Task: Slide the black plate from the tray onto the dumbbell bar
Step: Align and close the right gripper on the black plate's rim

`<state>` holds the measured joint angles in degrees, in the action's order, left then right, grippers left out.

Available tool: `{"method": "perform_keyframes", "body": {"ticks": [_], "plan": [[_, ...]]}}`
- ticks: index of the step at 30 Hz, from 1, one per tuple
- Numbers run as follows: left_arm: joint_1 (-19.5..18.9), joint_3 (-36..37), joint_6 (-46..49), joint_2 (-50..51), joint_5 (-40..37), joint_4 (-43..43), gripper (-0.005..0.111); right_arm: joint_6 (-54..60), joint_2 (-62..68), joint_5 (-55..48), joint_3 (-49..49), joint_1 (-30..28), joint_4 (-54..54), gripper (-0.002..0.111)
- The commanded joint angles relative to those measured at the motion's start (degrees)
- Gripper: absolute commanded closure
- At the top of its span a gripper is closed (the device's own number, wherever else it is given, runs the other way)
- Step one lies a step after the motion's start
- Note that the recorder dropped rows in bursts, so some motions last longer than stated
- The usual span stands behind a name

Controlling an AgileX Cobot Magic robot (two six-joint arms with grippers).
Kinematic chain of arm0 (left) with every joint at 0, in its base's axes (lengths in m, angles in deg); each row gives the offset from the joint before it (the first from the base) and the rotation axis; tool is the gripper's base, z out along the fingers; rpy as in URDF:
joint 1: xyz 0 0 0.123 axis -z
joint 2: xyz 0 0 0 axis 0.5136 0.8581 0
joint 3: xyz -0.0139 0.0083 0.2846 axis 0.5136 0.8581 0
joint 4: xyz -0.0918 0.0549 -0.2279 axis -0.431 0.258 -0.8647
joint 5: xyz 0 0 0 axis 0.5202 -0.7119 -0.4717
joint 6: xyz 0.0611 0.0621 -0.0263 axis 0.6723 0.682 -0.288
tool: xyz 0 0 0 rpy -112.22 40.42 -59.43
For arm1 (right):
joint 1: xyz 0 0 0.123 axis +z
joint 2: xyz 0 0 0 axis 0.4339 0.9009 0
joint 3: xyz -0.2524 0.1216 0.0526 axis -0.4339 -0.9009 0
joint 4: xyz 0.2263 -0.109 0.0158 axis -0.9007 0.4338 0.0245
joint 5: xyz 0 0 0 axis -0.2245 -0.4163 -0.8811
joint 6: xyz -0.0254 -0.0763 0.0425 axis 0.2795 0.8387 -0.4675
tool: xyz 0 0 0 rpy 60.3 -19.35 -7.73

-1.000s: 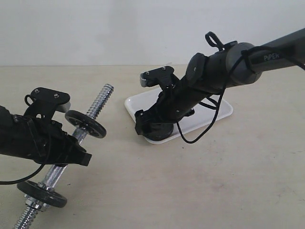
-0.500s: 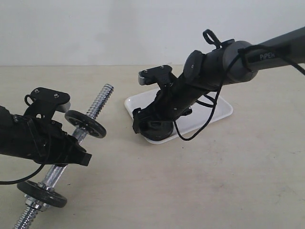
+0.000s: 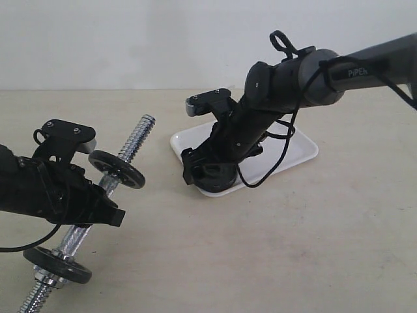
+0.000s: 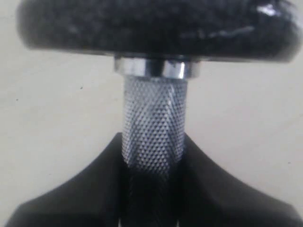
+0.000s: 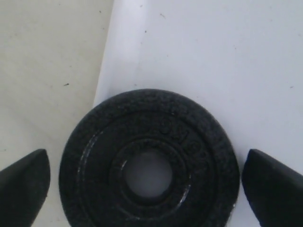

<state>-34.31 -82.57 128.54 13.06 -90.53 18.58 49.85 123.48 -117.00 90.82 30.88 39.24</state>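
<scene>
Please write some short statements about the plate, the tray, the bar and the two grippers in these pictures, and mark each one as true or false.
1. The black plate lies flat on the tray. True.
2. The right gripper is shut on the black plate. False: it is open, with its fingers on either side of the plate and a gap to it on each side.
3. The left gripper is clamped on the knurled middle of the dumbbell bar. True.
4. The dumbbell bar carries no discs. False: two black discs sit on it, one on each side of the left gripper.
</scene>
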Motion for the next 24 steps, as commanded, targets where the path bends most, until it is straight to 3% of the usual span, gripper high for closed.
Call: {"method": "perform_keyframes", "body": {"ticks": [1,16,24], "plan": [[0.1,-1.7,0.3,-2.6,5.1,-1.6,0.103,-2.3,1.1,-3.3,-0.3,0.0,2.1,0.003],[0.1,-1.7,0.3,-2.6,5.2,-1.6,0.103,-4.8,3.4,-8.4,4.4,0.1,2.3,0.003],[0.1,-1.7,0.3,-2.6,5.3,-1.6,0.103,-6.3,5.1,-8.6,5.0,4.0,6.0,0.003]]}}
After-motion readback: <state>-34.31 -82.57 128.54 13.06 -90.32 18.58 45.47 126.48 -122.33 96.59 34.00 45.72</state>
